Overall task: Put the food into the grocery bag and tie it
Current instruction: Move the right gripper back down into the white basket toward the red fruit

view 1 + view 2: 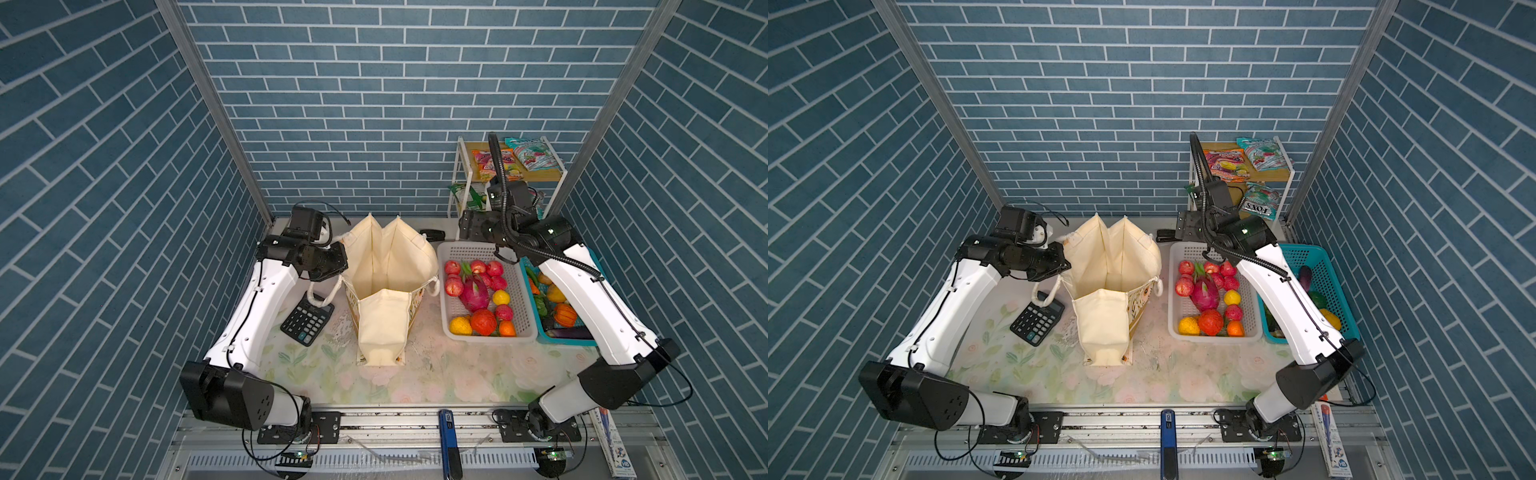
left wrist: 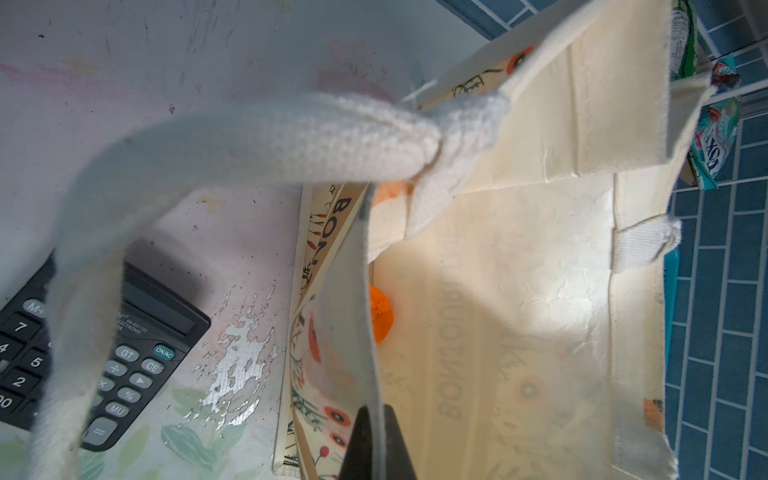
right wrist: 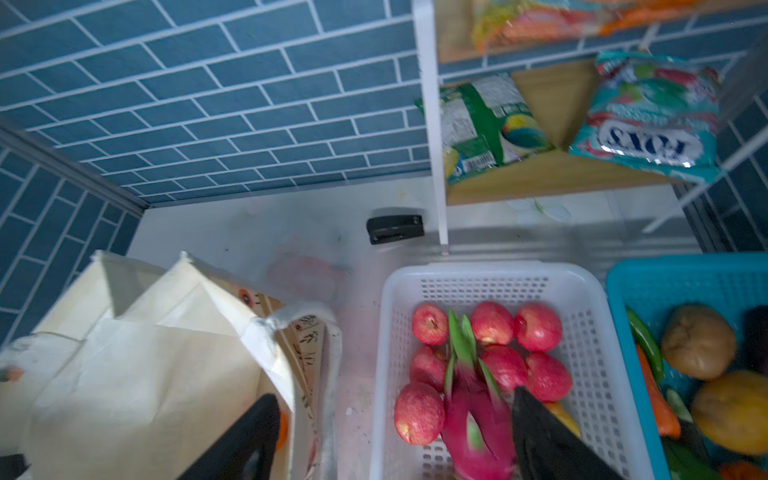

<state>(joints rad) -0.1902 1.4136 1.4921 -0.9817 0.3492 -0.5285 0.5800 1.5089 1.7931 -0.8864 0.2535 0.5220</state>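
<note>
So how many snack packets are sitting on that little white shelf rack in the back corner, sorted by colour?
Teal packets: 2
Pink-and-yellow packet: 1
Green packet: 1
Total: 4

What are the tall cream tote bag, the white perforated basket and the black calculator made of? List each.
Tall cream tote bag: matte canvas-like cloth; it creases, and its thick handle shows a coarse weave. White perforated basket: moulded plastic, faintly glossy; even grid of holes. Black calculator: apparently hard plastic, matte casing with raised keys.
</note>
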